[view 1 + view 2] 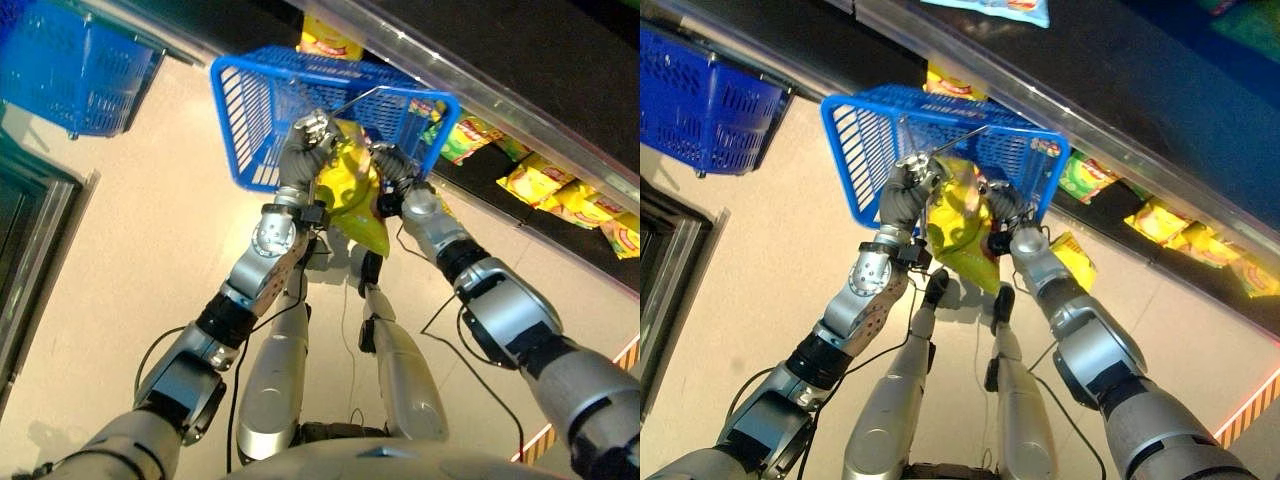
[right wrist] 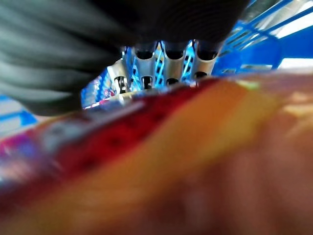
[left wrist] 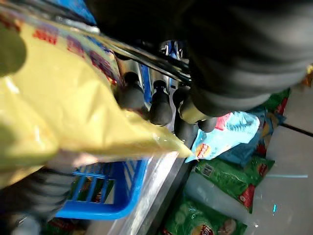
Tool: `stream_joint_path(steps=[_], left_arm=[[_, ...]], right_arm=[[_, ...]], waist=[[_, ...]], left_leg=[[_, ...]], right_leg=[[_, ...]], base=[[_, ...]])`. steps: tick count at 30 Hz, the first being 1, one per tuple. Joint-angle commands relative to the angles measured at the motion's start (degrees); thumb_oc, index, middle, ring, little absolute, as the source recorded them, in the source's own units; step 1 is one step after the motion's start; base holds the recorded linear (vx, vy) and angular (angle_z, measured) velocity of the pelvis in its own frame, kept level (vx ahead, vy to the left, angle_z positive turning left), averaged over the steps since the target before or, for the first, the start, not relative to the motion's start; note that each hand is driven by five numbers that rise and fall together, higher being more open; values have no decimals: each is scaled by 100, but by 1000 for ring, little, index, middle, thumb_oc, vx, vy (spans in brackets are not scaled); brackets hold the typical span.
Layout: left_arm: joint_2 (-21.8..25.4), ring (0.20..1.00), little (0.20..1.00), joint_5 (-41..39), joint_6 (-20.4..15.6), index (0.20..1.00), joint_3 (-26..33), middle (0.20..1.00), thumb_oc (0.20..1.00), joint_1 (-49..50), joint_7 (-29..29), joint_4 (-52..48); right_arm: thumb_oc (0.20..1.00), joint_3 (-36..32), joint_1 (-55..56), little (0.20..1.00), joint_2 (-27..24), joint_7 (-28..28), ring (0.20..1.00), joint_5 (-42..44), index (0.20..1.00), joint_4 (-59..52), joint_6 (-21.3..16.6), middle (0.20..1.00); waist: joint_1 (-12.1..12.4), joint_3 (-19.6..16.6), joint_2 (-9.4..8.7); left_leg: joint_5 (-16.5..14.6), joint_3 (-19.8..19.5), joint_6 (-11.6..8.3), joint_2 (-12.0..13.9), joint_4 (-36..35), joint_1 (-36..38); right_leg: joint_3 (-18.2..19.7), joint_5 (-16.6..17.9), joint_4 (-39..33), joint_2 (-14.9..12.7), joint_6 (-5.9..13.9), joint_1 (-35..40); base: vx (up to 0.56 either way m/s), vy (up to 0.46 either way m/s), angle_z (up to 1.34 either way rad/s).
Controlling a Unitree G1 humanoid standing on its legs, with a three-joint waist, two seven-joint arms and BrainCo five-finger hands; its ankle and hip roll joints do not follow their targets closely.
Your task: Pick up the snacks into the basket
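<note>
Nothing is reading clearly here — the yellow snack bag (image 1: 352, 190) is showing red print along its edge in the left wrist view, and the green and blue packets (image 3: 225, 142) on the shelf are carrying small logos, but none is coming out legibly.

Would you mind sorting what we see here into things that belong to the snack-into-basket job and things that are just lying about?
Part of the job:
- yellow snack bag, gripped in the right hand
- blue basket, which the bag hangs in front of
- left hand
- right hand

Just lying about:
- second blue basket, off to the left
- snack packets on the shelf
</note>
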Motion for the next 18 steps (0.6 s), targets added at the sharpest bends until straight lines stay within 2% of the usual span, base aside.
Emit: stream_joint_path(steps=[1,2,8,18], left_arm=[[-423,200,200,-169,-522,200,-423,200,200,-640,-551,-1318],[-417,200,200,-254,-487,200,-537,200,200,-672,-637,-1389],[-456,200,200,-384,-463,200,-703,200,200,-730,-814,-1404],[-325,200,200,-466,-397,200,-726,200,200,-650,-866,-1435]], right_arm=[[200,-128,-684,200,-230,-348,200,118,200,46,-60,200],[200,-191,-837,200,-405,-364,200,152,200,317,-10,200],[200,-256,-995,200,-733,-398,200,321,200,498,3,200],[200,-496,-1151,200,-824,-489,200,746,200,599,-55,200]], waist=[[109,-40,281],[168,-40,351],[268,-40,473],[315,-40,518]], left_leg=[[-535,199,8,-262,196,188],[-544,167,14,-302,219,172],[-542,44,16,-364,257,135],[-590,31,45,-433,332,152]], right_leg=[[69,-460,569,-342,452,-134],[49,-455,562,-372,462,-129],[-20,-477,562,-416,481,-111],[-16,-490,512,-465,489,9]], base=[[0,0,0],[0,0,0],[12,5,12],[15,13,7]])
